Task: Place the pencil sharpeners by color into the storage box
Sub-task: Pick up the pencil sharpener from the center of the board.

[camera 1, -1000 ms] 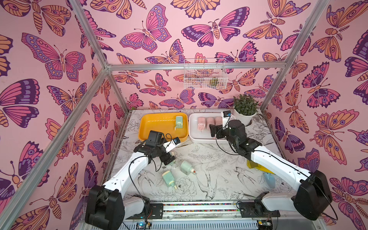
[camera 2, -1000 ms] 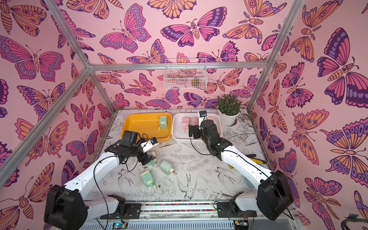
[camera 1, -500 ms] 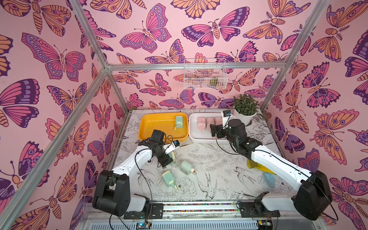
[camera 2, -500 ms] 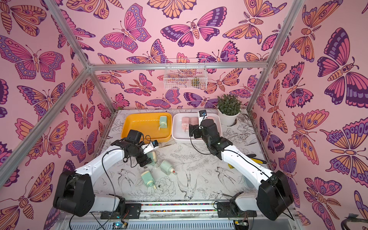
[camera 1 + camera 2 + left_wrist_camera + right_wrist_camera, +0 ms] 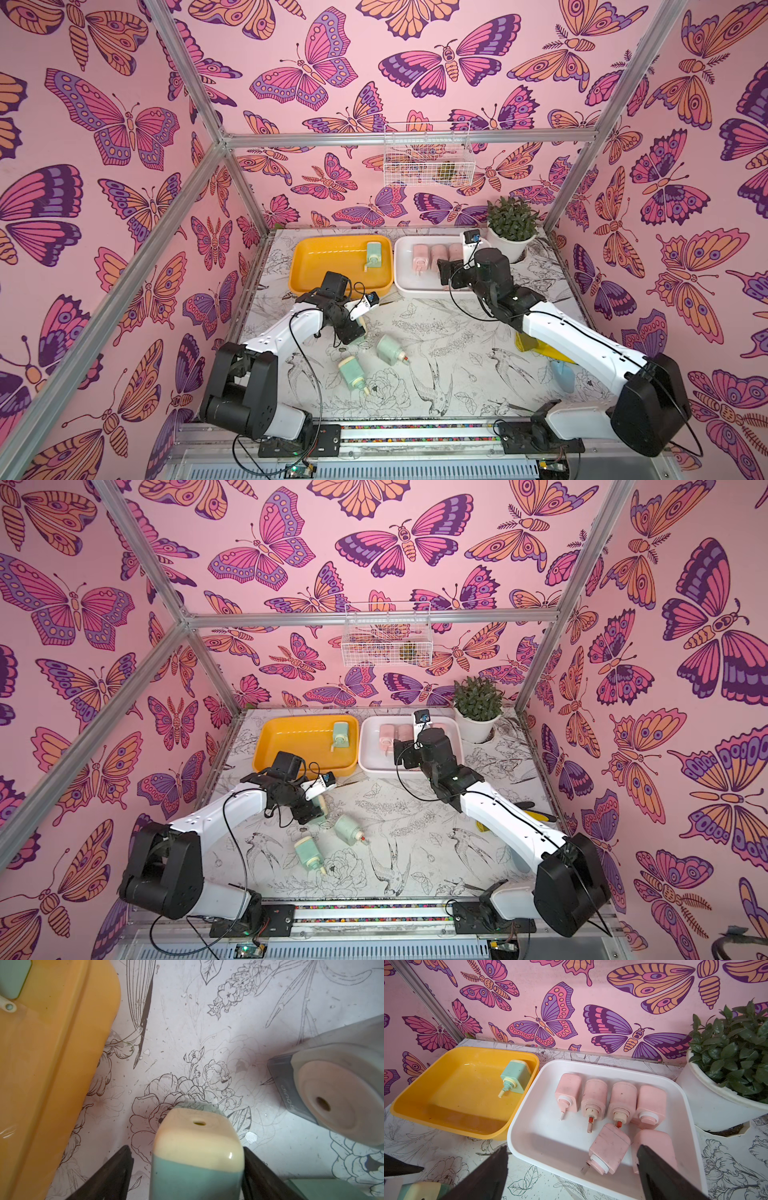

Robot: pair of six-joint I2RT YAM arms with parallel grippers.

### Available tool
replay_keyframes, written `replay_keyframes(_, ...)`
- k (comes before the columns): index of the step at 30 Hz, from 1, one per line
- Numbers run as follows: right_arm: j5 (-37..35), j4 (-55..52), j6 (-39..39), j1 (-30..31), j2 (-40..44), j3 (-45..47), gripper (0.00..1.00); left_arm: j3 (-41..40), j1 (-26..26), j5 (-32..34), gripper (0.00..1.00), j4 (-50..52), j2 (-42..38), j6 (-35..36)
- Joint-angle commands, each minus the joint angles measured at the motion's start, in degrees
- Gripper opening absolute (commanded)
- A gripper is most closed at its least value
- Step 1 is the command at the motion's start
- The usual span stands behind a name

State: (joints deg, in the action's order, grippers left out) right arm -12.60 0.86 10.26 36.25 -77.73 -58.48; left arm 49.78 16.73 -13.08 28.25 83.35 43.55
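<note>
A mint green pencil sharpener [image 5: 197, 1147] with a cream end stands between the fingers of my left gripper [image 5: 186, 1148]. One finger touches it and a gap shows at the other, so the gripper is open. In both top views this gripper [image 5: 359, 332] [image 5: 316, 812] sits just in front of the yellow storage box [image 5: 320, 266]. Two more green sharpeners [image 5: 388, 348] [image 5: 351, 371] lie on the table beside it. Another green sharpener [image 5: 515, 1076] lies in the yellow box. Several pink sharpeners [image 5: 593, 1097] lie in the white storage box [image 5: 550, 1147]. My right gripper [image 5: 573, 1148] hangs open and empty over that box's front edge.
A potted plant [image 5: 512, 232] stands at the back right beside the white box. A wire basket [image 5: 428, 160] hangs on the back wall. A translucent yellow piece [image 5: 536, 347] and a pale blue item [image 5: 563, 374] lie under the right arm.
My left gripper has come down around the green sharpener in front of the yellow box, and its fingers have narrowed. The right arm has not moved.
</note>
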Motion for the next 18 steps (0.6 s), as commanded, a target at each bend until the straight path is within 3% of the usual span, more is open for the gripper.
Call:
replay_keyframes(1, 0.01, 0.35, 0.28, 0.30, -0.60, -1.98, 0.99, -1.95, 0.22, -0.05, 0.80, -0.69, -1.25, -1.87)
replay_keyframes(5, 0.07, 0.25, 0.26, 0.27, -0.84, -1.99, 0.99, -1.29, 0.41, 1.27, 0.73, -1.35, -0.90, -3.45)
replay_keyframes(11, 0.12, 0.43, 0.72, 0.31, -1.15, -1.80, 0.99, 0.14, 1.87, 4.69, 0.52, -2.14, 1.99, -9.60)
replay_keyframes(18, 0.07, 0.46, 0.46, 0.31, -1.45, -1.81, 0.99, 1.79, 5.10, 15.92, 0.56, -5.06, 5.94, -20.30)
